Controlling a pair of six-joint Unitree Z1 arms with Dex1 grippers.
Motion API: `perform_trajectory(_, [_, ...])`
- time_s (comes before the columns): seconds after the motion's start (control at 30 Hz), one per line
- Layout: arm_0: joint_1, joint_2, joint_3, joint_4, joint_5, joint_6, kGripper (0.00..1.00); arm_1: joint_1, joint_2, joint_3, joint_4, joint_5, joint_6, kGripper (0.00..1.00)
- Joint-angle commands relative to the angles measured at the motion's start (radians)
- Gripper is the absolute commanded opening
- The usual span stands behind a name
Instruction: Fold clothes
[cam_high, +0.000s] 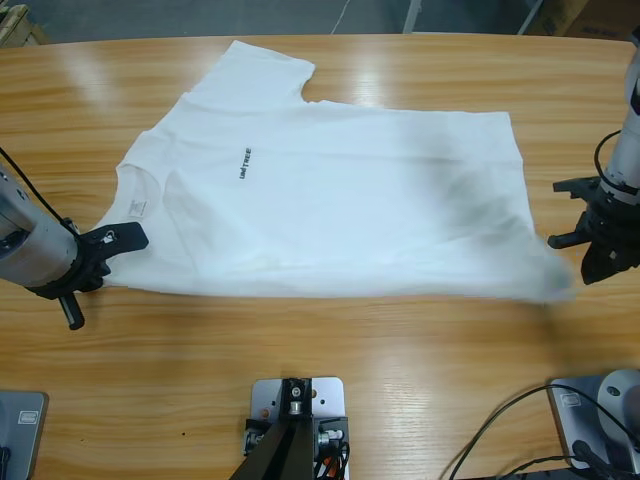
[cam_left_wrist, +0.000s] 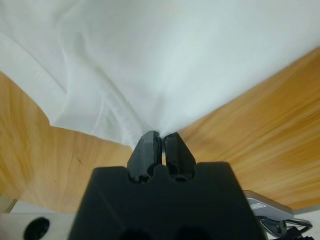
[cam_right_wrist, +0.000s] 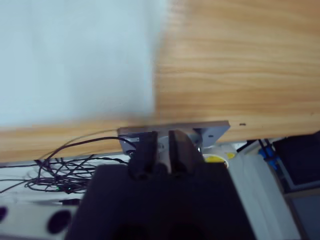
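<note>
I see the plain white short-sleeved cotton T-shirt (cam_high: 330, 200) spread across the middle of the long wooden table (cam_high: 330, 350), collar to the left, hem to the right. My left gripper (cam_left_wrist: 161, 140) has its jaws pinched on the shirt's near left edge. My right gripper (cam_right_wrist: 162, 145), jaws narrowed together, holds nothing and sits just off the shirt's near right corner.

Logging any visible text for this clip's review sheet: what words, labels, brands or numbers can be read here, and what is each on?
"UNITREE", as best it reads: small black lettering on the chest of the plain white short-sleeved T-shirt spread on the long wooden table, running sideways in the high view.
Small white neck label at the collar: faint marks, too small to read.
Wrist views: no text visible.
</note>
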Motion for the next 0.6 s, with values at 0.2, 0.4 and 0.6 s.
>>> perform_trajectory(0.2, [0.008, -0.178, -0.149, 0.041, 0.021, -0.245, 0.908, 0.112, -0.230, -0.023, -0.115, -0.088, -0.018, 0.898])
perform_trajectory(0.4, [0.064, -0.070, -0.143, -0.038, -0.192, -0.487, 0.853, 0.129, -0.261, 0.030, -0.189, -0.046, -0.141, 0.907])
perform_trajectory(0.6, [0.120, -0.041, -0.046, -0.168, -0.260, -0.833, 0.861, 0.130, -0.337, 0.083, -0.229, -0.047, -0.134, 0.901])
